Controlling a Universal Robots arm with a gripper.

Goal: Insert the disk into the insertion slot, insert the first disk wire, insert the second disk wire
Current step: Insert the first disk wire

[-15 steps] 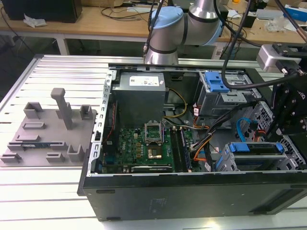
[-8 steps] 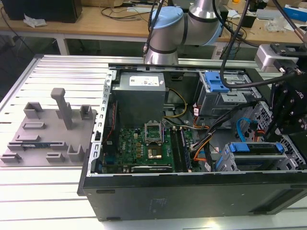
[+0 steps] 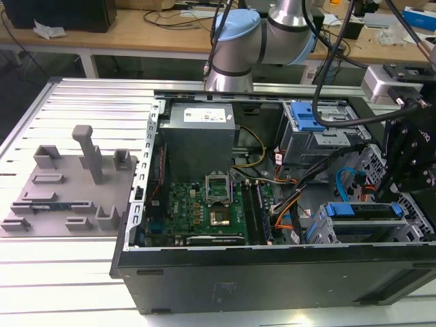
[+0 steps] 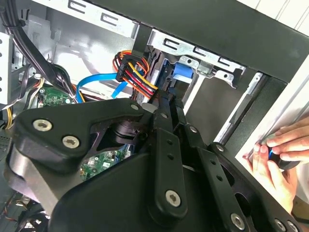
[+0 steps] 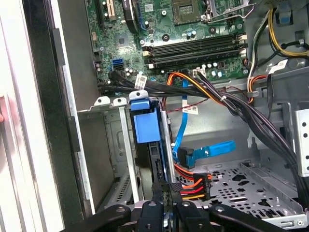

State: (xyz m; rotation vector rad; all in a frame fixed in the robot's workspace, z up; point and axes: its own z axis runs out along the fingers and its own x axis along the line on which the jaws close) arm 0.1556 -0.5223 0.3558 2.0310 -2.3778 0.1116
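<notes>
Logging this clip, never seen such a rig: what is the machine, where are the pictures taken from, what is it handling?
The machine is one robot arm ending in a claw. The exterior view, from off the arm, shows an open computer case on a ribbed metal table, a grey fixture plate beside it. Both wrist views ride on the arm and look past the claw. The disk, in its blue frame, sits in the insertion slot. The claw is at the plug of the coloured wire bundle beside the disk; whether it grips is unclear. A person's hand is at the case's edge.
</notes>
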